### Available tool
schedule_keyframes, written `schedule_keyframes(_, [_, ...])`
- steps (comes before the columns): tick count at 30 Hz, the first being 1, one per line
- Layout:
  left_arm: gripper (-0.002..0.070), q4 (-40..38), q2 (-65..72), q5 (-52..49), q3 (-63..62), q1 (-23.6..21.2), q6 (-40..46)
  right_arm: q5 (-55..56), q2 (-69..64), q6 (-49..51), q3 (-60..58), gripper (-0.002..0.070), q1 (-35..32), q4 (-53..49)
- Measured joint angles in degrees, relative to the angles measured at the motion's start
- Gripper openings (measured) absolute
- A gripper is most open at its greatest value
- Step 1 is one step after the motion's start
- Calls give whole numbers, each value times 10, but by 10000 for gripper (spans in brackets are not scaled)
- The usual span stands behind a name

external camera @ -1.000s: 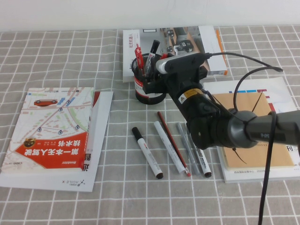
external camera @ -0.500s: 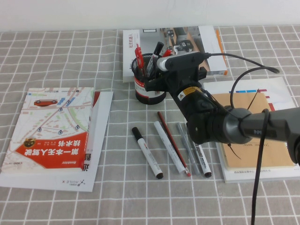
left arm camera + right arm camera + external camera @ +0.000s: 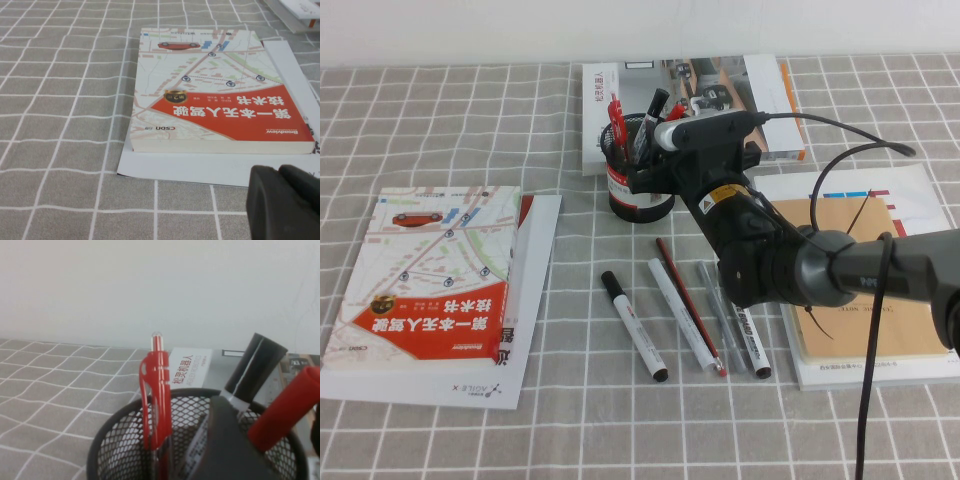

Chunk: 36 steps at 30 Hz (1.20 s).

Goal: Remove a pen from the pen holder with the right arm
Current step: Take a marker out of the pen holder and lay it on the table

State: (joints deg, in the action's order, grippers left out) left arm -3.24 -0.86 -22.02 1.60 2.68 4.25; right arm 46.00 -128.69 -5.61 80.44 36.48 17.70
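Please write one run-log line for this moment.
right gripper: in pen holder | left gripper: shut, near book | pens: not yet out

The right end effector (image 3: pixel 650 172) is at the pen holder (image 3: pixel 628 207); loose pens (image 3: pixel 685 320) lie on the tabletop (image 3: pixel 440 130) near the holder.

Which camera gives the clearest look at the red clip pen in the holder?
Right wrist view: the red clip pen stands close-up inside the pen holder rim, with the right pincer at the holder. High view shows only its small top. Left wrist view misses it, showing the left pincer near the book.
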Motion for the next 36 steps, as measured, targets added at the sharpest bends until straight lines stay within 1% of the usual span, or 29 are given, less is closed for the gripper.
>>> schedule_keyframes(19, [-4,0,0,0,0,0,0,-9,10,0,1,313,0,0])
schedule_keyframes(21, [-4,0,0,0,0,0,0,-11,10,0,1,305,0,0])
schedule_keyframes(25, [-4,0,0,0,0,0,0,-11,10,0,1,249,0,0])
schedule_keyframes(36, [-4,0,0,0,0,0,0,-12,10,0,1,36,0,-1])
